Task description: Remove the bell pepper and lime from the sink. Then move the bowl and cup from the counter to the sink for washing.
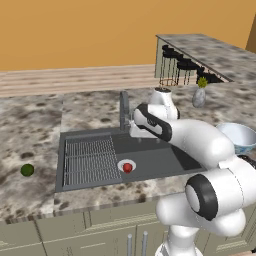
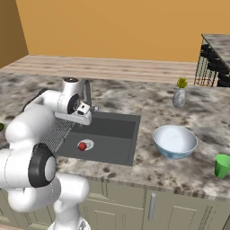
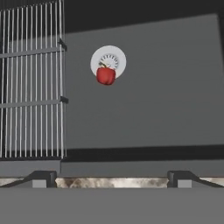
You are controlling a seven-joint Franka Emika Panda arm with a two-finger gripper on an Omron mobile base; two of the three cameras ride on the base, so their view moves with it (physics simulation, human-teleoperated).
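Speckled counter (image 1: 35,130) surrounds the sink (image 1: 165,155) holding the bell pepper (image 3: 105,75); hand (image 3: 112,178) fingers apart, no legible writing.

The left base view looks forward and down from behind the arm's left side, across the counter (image 1: 30,125) to the sink (image 1: 165,155), with the arm in its lower right. The right base view looks from behind the arm's right side at the same sink (image 2: 112,134), arm at lower left. Both share the sink, the bell pepper (image 1: 127,167) on the drain (image 2: 88,144), and the bowl (image 2: 175,141). The hand view looks close down into the sink (image 3: 166,87).
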